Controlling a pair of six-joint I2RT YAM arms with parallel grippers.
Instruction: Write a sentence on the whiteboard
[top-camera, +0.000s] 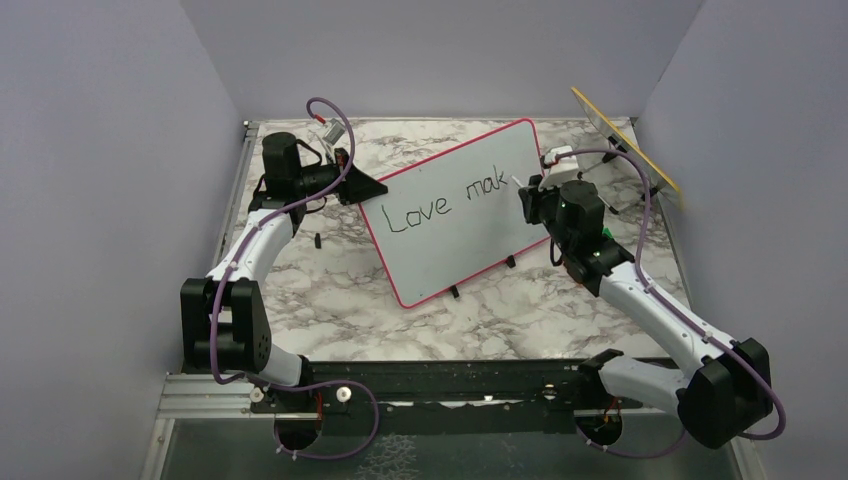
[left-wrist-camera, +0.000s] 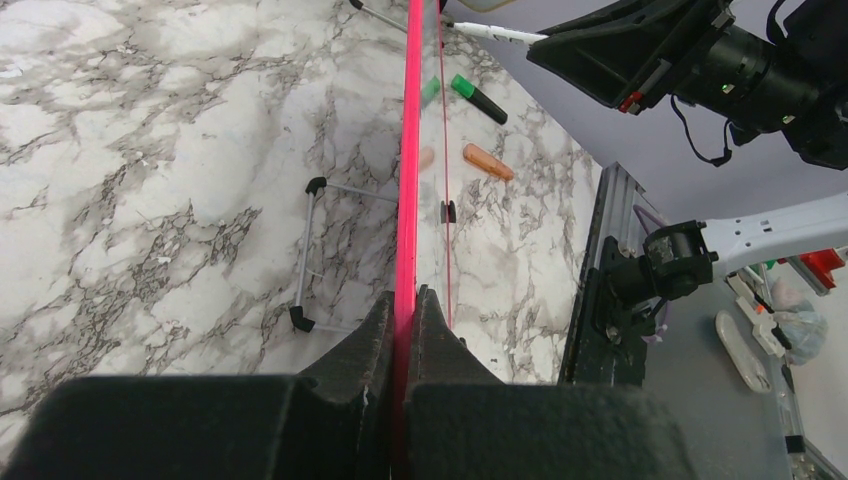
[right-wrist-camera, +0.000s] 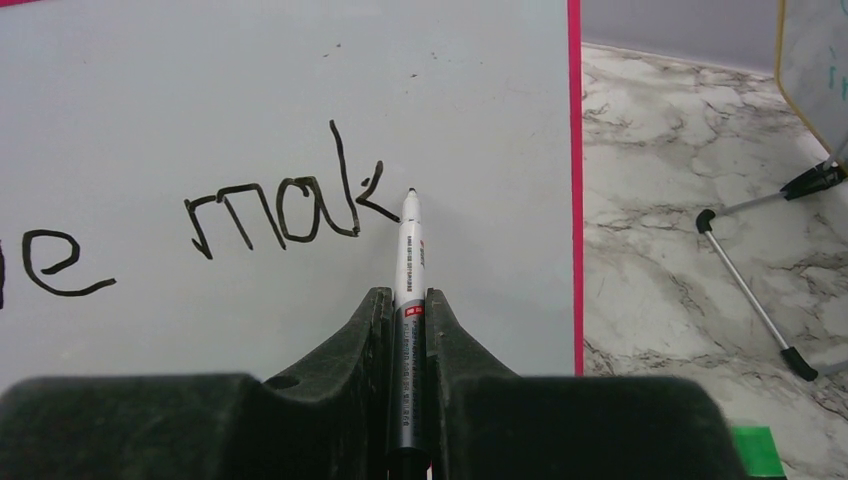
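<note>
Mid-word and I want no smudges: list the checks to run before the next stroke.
1. Left fingers shut on the whiteboard frame: ok.
2. Right fingers shut on the marker: ok.
3. Marker uncapped, tip just right of the "k": ok.
4. Tip touching the board: cannot tell.
5. Bare board between tip and right frame: ok.
6. Sentence finished: not ok, reads "Love mak".

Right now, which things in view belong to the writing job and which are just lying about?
In use: whiteboard, clamped by the left gripper; pen in the right gripper; the unfinished writing, "Love mak".
Lying about: green marker, orange marker or cap, yellow-edged panel.
</note>
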